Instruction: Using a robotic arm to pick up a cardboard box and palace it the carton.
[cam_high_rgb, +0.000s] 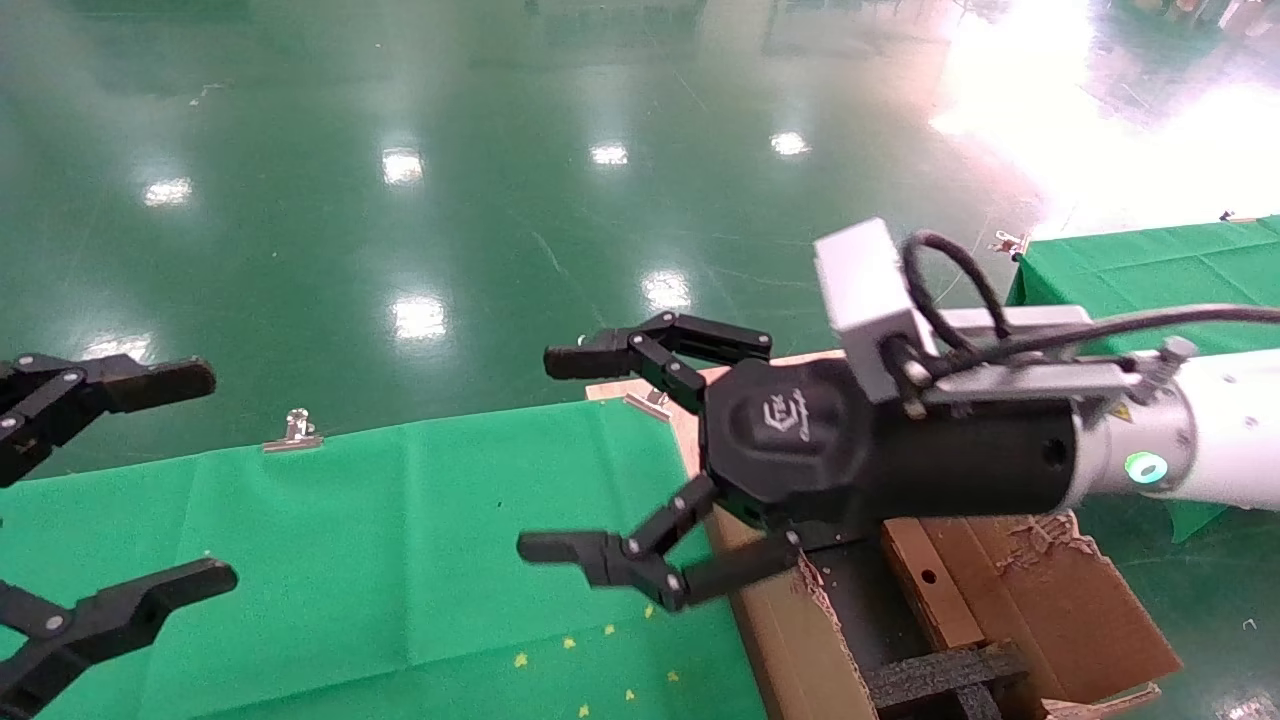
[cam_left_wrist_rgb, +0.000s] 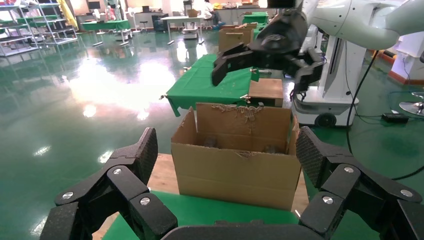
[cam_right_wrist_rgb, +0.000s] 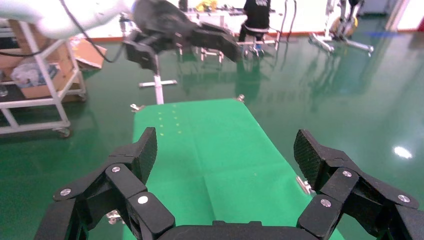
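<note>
glossy white robotic arm (cam_high_rgb: 1225, 430); black two-finger gripper (cam_high_rgb: 548, 455); green-lit ring

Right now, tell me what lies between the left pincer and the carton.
Only bare green cloth, in head view; the open right pincer hangs over its end near the carton.

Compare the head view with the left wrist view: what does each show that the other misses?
Only the head view looks deep into the carton, showing black foam and the small cardboard box inside, below the open right pincer. Only the left wrist view shows the carton's outer front wall and the shelving behind. Both share the carton, the green cloth, the right pincer and the open left pincer at the table's left.
</note>
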